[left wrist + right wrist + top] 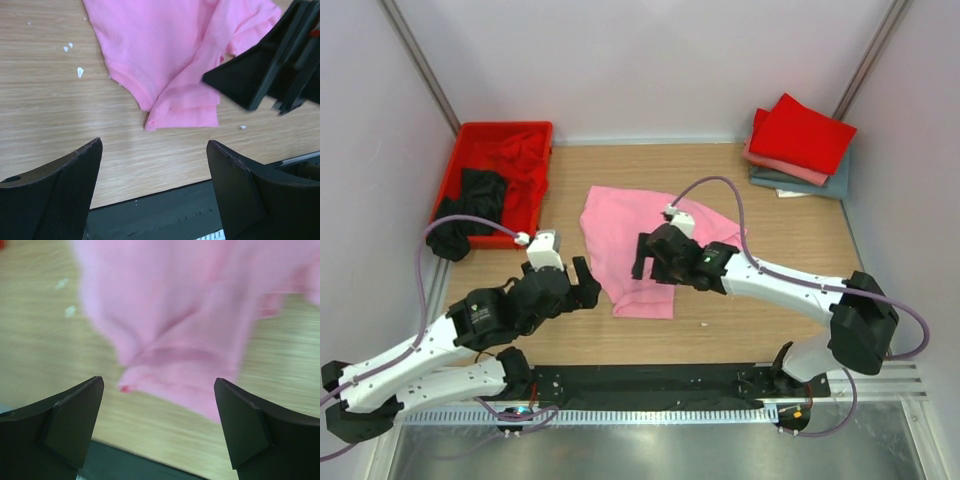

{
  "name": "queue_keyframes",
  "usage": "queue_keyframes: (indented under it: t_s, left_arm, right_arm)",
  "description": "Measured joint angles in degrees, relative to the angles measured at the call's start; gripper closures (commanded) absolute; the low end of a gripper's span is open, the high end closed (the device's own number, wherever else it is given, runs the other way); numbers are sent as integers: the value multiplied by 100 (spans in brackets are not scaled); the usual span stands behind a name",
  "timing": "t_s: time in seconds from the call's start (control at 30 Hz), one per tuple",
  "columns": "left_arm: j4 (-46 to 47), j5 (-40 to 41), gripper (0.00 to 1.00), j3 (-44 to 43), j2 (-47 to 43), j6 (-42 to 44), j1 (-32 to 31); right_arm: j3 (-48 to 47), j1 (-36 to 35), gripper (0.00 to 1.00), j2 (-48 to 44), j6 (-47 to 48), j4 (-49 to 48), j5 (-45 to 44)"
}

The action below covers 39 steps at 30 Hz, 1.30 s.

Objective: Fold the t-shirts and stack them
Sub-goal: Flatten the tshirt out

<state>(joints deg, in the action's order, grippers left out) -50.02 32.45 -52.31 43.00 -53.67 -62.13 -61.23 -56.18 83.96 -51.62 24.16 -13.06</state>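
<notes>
Two sets of jaws gape: left gripper [588, 282] beside, right gripper [642, 260] above a soft, rumpled pink t-shirt [620, 225] on the wooden table [795, 235].

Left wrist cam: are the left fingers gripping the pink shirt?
No: the left gripper is open over the table, and the pink t-shirt lies beyond its fingers.

No writing, brand, number or sign is showing clearly enough to read in any of the three views. A small white slip [786, 192] is lying at the near edge of the grey-blue t-shirt [817, 186] at the bottom of the folded stack. It is coming through too small to tell whether anything is printed on it.
</notes>
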Motion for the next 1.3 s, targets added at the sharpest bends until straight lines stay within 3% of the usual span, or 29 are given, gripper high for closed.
queue_keyframes:
  t_s: [0.13, 0.37, 0.6, 0.73, 0.93, 1.07, 1.13, 1.2, 1.3]
  left_arm:
    - [289, -289, 14, 551, 258, -28, 0]
    - [1364, -804, 12, 804, 2286, 140, 0]
    - [1934, -841, 13, 549, 3576, 400, -2]
    - [2140, -841, 20, 549, 3956, 498, -2]
    - [2404, -772, 38, 616, 4212, 640, -2]
    - [2496, -702, 57, 621, 4404, 713, -2]
    - [2511, -673, 74, 621, 4507, 761, -2]
    - [2522, -638, 100, 621, 4605, 769, -2]
    - [2492, -570, 100, 566, 4640, 822, -7]
  right_arm:
    - [605, 822, 0, -527, 164, 612, -538]
    - [1082, 2330, 0, -1528, 697, 1191, -892]
    - [1720, 3611, 0, -1617, 1145, 999, -546]
    - [1985, 4199, 1, -1436, 1303, 861, -179]
    - [2002, 4424, 2, -1117, 1480, 518, 212]
    - [2057, 4478, 3, -1045, 1545, 350, 350]
    - [2079, 4516, 3, -1019, 1561, 319, 389]
    - [2100, 4555, 3, -1008, 1576, 282, 428]
    - [2138, 4601, 8, -1005, 1598, 245, 452]
